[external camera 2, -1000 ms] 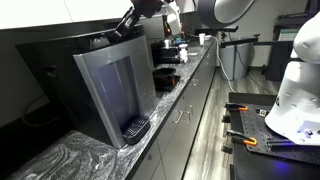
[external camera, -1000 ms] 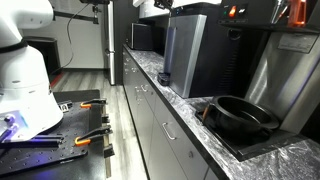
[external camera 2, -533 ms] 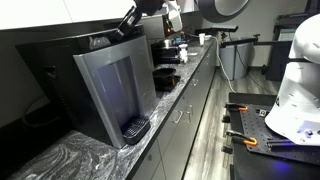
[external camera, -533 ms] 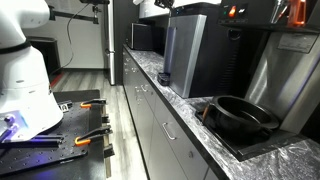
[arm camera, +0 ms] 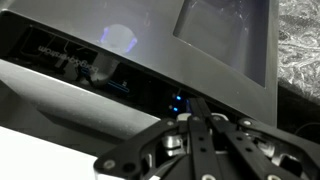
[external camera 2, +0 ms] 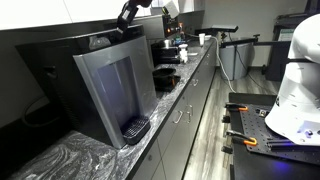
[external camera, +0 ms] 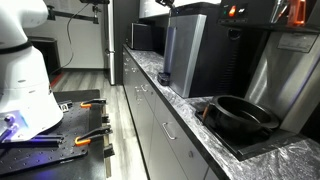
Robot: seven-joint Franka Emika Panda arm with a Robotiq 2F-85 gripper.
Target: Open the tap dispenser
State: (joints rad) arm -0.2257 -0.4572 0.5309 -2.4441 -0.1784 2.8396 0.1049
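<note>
Tall boxy tap dispenser (external camera 2: 115,85), silver-grey front and black sides, stood on the marbled grey countertop (external camera 2: 55,160); black gripper (external camera 2: 127,15) hung above its top, fingers apparently together; advised 1 slow, square descent onto the top control.

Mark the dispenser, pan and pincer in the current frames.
dispenser (external camera 2: 112,90): exterior view, on the silver front panel.
pan (external camera: 240,114): exterior view, on its bare dark inside.
pincer (external camera 2: 124,22): exterior view, at the fingertip end by the dispenser's top edge.
</note>
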